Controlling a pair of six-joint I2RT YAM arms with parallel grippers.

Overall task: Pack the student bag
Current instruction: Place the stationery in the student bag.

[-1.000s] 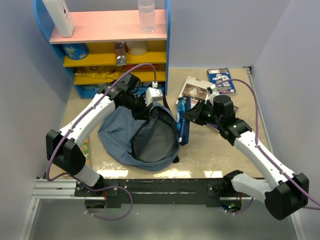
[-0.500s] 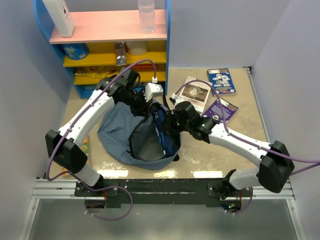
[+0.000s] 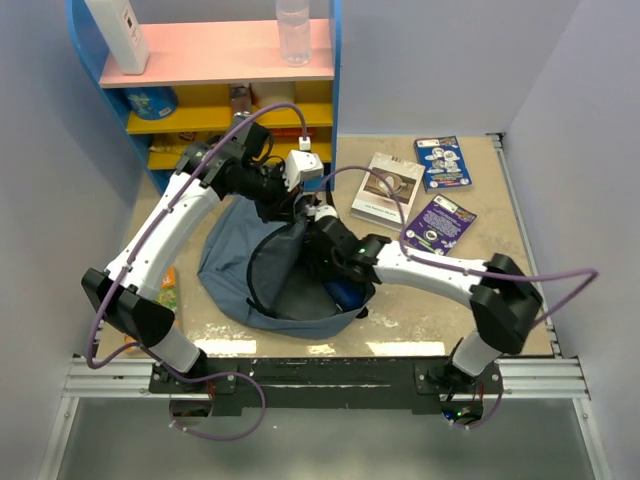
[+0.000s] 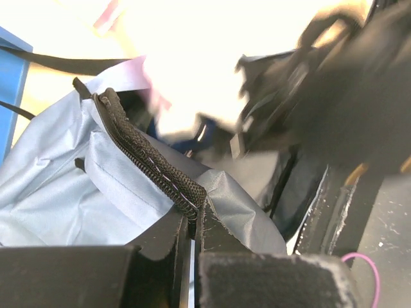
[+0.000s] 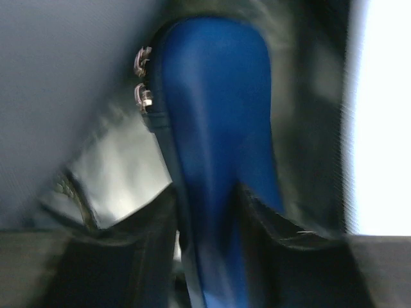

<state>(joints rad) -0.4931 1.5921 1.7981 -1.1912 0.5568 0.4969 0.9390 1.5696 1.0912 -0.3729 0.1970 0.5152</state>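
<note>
**A:** What has changed in the last second?

**B:** The student bag (image 3: 225, 275) lies where it did, on the table (image 3: 480, 270) ahead of the left arm's base, with its mouth gaping to the right. A second ago the right arm stood outside the bag. Now it reaches across into that mouth.

**A:** And the left arm?

**B:** The left gripper (image 4: 192, 218) is pinched tight on the bag's black zipper edge (image 4: 148, 157), holding the rim up at the far side.

**A:** What do the wrist views add?

**B:** The right wrist view shows the dark-blue pencil case (image 5: 212, 109) standing between the fingers of the right gripper (image 5: 207, 196), with dark lining around it. From overhead, only a sliver of blue shows beneath the arm.

**A:** Is it clamped on the case?

**B:** I cannot tell. That picture is smeared, and the fingers flank the case closely, perhaps with a slight gap.

**A:** Is anything hidden?

**B:** Overhead, the right arm covers much of the bag's inside. Glare washes out the top of the left wrist view.
</note>
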